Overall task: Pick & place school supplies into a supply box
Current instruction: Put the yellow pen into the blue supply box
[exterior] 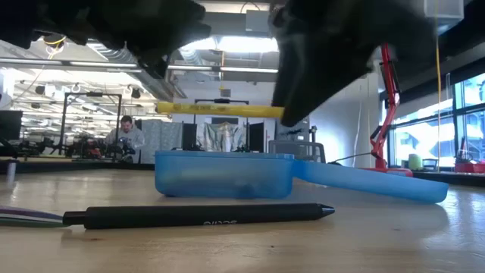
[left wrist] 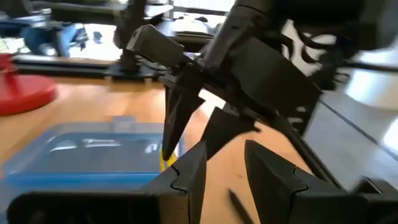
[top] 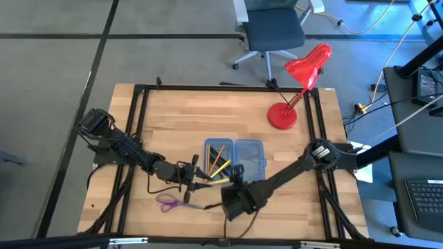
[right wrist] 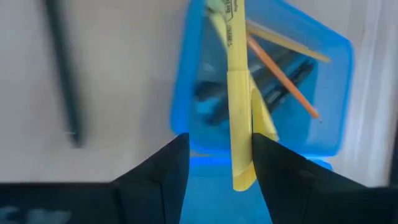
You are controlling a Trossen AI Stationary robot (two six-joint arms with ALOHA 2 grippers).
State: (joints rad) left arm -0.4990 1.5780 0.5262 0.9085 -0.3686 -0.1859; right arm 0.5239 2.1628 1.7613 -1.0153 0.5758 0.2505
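The blue supply box [top: 235, 158] lies open on the table, both halves flat. Its left half [right wrist: 186, 124] holds an orange pencil [right wrist: 283, 81], a wooden pencil and dark pens. My right gripper [right wrist: 219, 140] hovers above that half's near edge with a yellow pen [exterior: 220, 110]. My left gripper [left wrist: 225, 168] is open just to the left of it [top: 201, 181] and touches nothing. A black pen [exterior: 197, 215] lies on the table near the box. Purple-handled scissors [top: 168, 201] lie flat to its left. My right gripper holds the yellow pen near one end [right wrist: 239, 155], between its two fingers, which come down from above and lie across the pen. In the right wrist view the pen lies against one finger [right wrist: 273, 168]. It is lifted clear and level, its free end [exterior: 163, 107] pointing toward the table's left.
A red desk lamp [top: 297, 90] stands on its round base at the table's far right. The box's lid half [exterior: 379, 182] lies flat to the right. An office chair stands beyond the far edge. A person sits far off in the room [exterior: 127, 136].
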